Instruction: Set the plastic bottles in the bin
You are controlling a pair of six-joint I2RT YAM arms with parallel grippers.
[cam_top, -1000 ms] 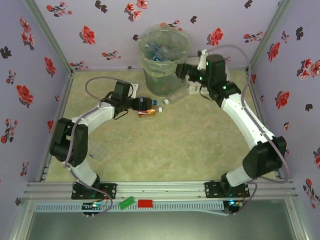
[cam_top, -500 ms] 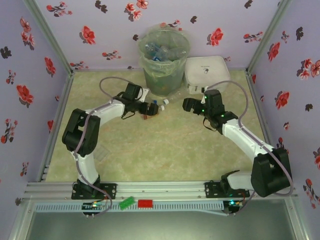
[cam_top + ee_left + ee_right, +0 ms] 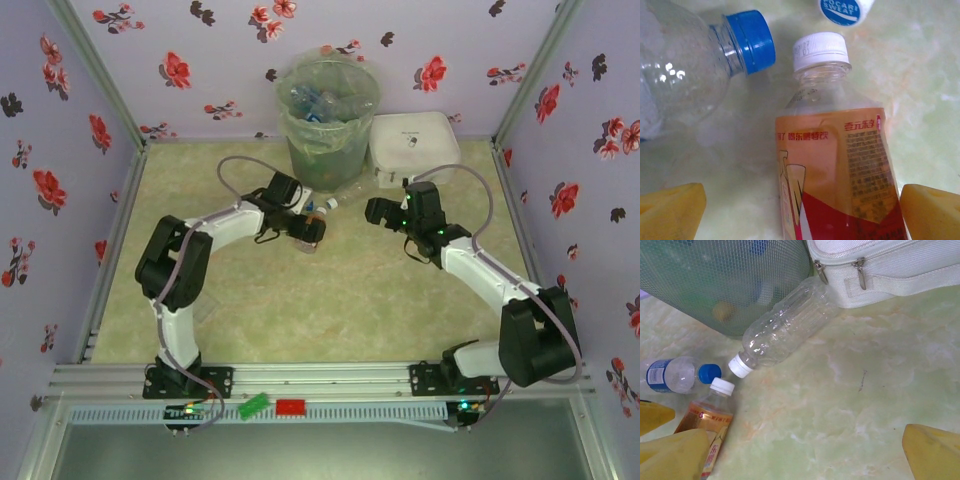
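An orange-and-red labelled plastic bottle [image 3: 835, 165] with a white cap lies on the table between the yellow fingers [image 3: 670, 210] of my left gripper [image 3: 802, 215], which stands open around it. A clear bottle with a blue cap [image 3: 690, 65] lies to its left. A larger clear bottle [image 3: 785, 327] with a white cap leans against the foot of the bin [image 3: 328, 120], which holds several bottles. My right gripper [image 3: 370, 210] hovers open and empty to the right of these bottles, over bare table [image 3: 805, 455].
A white zipped box [image 3: 413, 145] stands right of the bin, against the back wall. The mesh side of the bin [image 3: 725, 285] is close behind the bottles. Flowered walls close in the table on three sides. Open table lies toward the front.
My left gripper has slid right, over the orange-labelled bottle. My right arm came down from beside the bin's rim to hover above the table, then held nearly still.
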